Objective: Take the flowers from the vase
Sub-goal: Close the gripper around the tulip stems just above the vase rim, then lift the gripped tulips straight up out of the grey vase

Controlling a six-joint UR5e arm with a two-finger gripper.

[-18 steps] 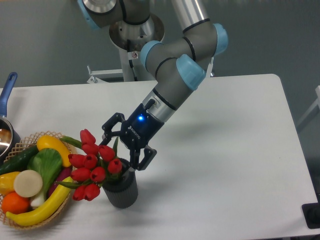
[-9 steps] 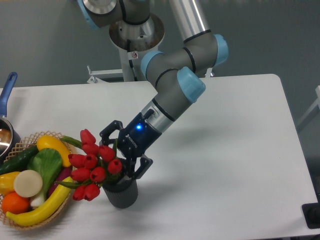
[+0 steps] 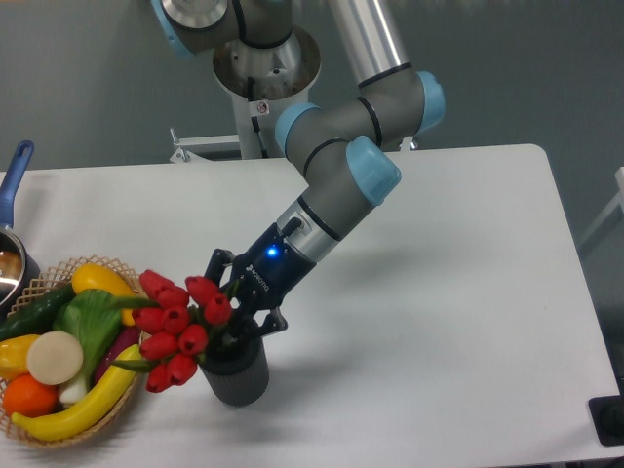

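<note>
Fingers (image 3: 237, 314) pinched in on the tulip bunch (image 3: 175, 327) stems, right above the mouth of the dark ribbed vase (image 3: 237, 373). Red buds fan out to the left of the fingers, stems still seated in the vase directly below them. Vase stands upright on the white tabletop (image 3: 439, 292). Wicker basket of fruit and vegetables (image 3: 58, 356) sits further left, buds overlapping its rim.

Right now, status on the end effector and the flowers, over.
End effector down at vase mouth, closed around the tulip stems. Red tulips still in vase, leaning toward fruit basket. Nothing blocking.
</note>
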